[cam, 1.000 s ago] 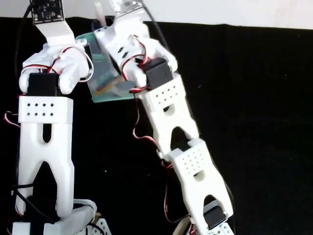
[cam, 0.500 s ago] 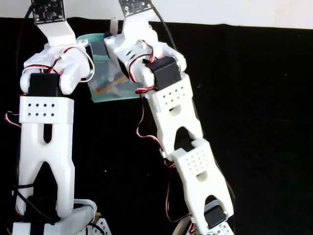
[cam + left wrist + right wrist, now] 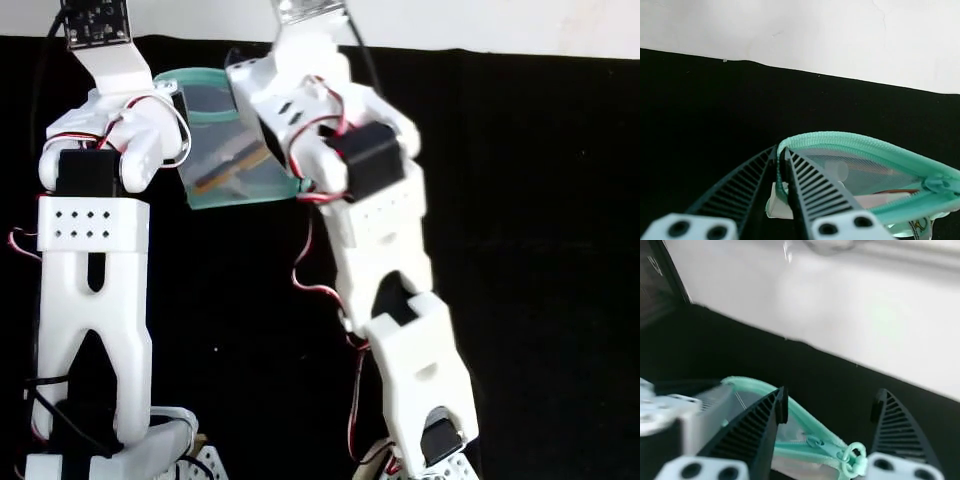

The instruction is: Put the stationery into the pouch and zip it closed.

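Observation:
The teal mesh pouch (image 3: 225, 185) lies at the far side of the black table, with a pencil-like item (image 3: 230, 165) showing through its side. My left gripper (image 3: 781, 150) is shut on the pouch's end (image 3: 782, 192); a white cylinder (image 3: 837, 170) lies inside behind the mesh. The zip slider (image 3: 940, 182) sits near the pouch's other end. My right gripper (image 3: 832, 392) stands open over that end, and the ring-shaped zip pull (image 3: 852, 457) hangs low between its fingers without either one touching it. In the high view the right arm (image 3: 300, 95) covers the pouch's right edge.
A white wall (image 3: 800, 30) rises just behind the table's far edge. The black cloth (image 3: 540, 200) stretches out to the right of the right arm. Both arms' bases (image 3: 110, 440) stand at the near edge.
The right arm has swung to the right along the pouch, uncovering more of its side. The left arm has kept still, holding the pouch's end.

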